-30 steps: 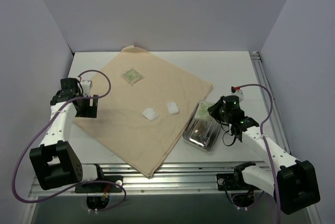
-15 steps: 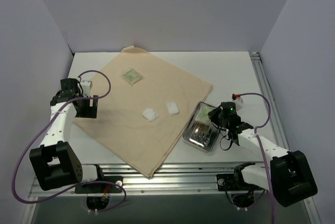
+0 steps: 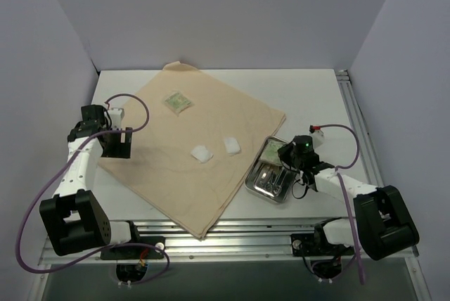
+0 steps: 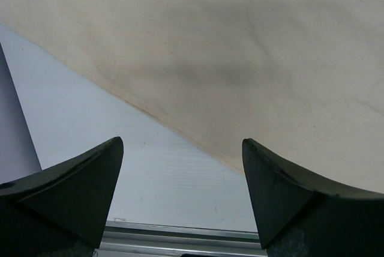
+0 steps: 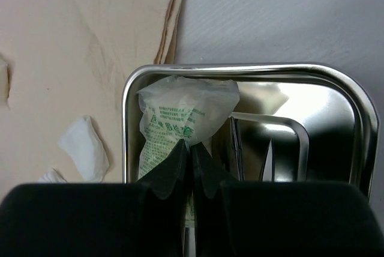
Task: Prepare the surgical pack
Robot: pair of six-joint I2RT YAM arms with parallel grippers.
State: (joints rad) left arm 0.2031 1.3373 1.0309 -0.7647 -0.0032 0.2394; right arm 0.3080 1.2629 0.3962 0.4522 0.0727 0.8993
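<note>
Green print is carried by the packet [image 5: 174,119] lying in the steel tray [image 5: 240,66], but its characters are too small to be read. The right gripper [image 5: 187,149] is pressed together, tips at this packet; whether film is pinched cannot be told. Since a second ago the right arm has been lowered and drawn in over the tray. The left gripper [image 4: 183,149], spread wide, is unmoved above the edge of the tan cloth [image 3: 190,125].

Counted:
- one cloth
- one tray, beside the cloth on the table [image 3: 316,97]
- one pair of forceps [image 5: 269,158], in the tray
- two gauze pads [image 3: 202,153] [image 3: 231,145], on the cloth
- a second green packet [image 3: 176,102], also on the cloth
</note>
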